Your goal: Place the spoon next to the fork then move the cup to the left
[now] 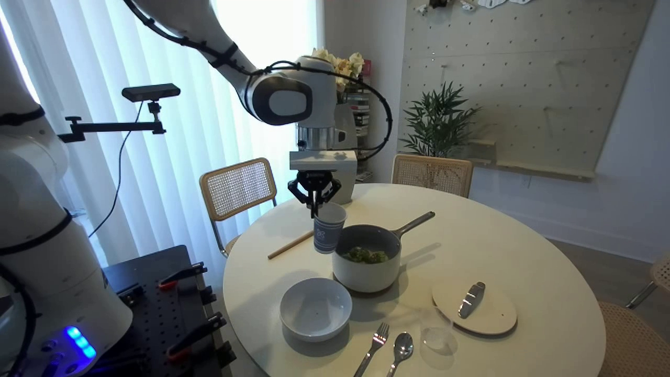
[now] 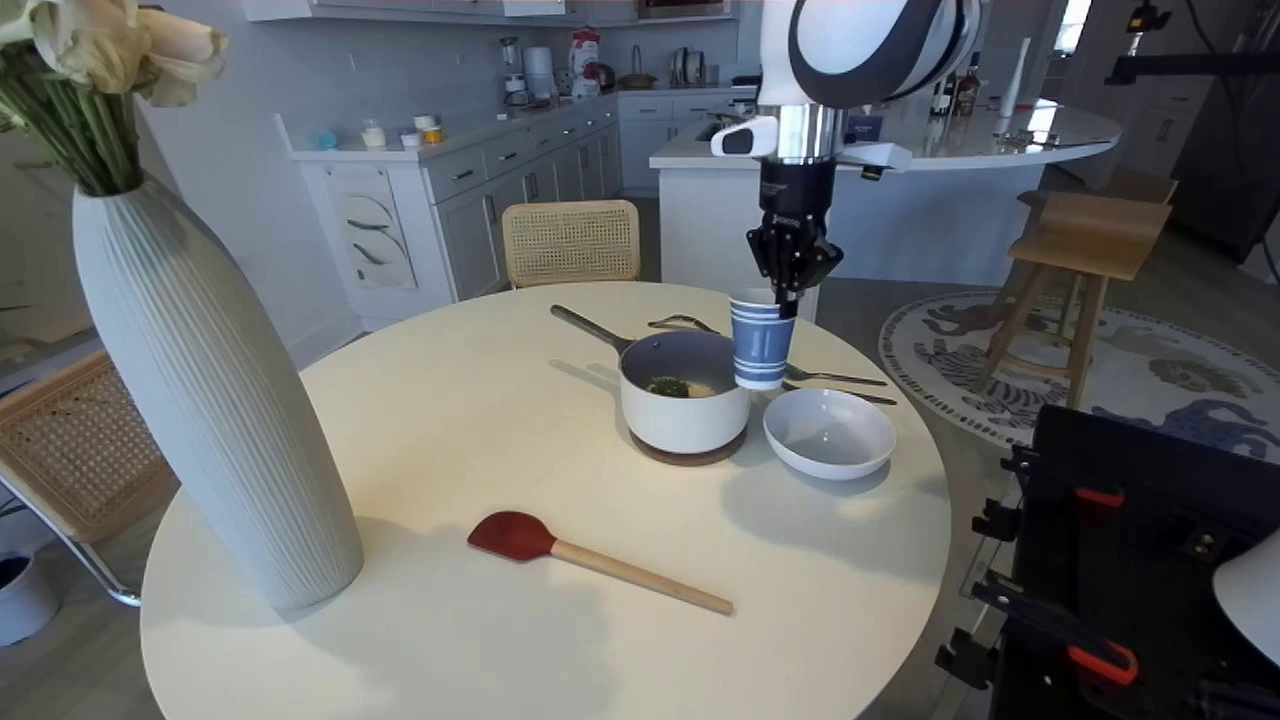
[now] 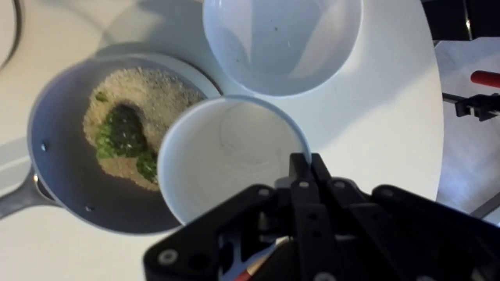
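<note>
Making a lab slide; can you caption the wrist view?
Gripper pinching the cup by its rim, saucepan and white bowl below.

White arm (image 1: 199, 21), black cable (image 1: 390, 115), blue base lights (image 1: 80, 342); black tool (image 3: 308, 159), silvery screws (image 3: 168, 256).

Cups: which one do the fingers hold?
The blue cup, its rim pinched between the fingers; the clear cup sits on the table, beside the spoon.

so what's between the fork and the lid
The spoon, right beside the fork, and then a clear tumbler, nearer the lid. That shows in an exterior view.
</note>
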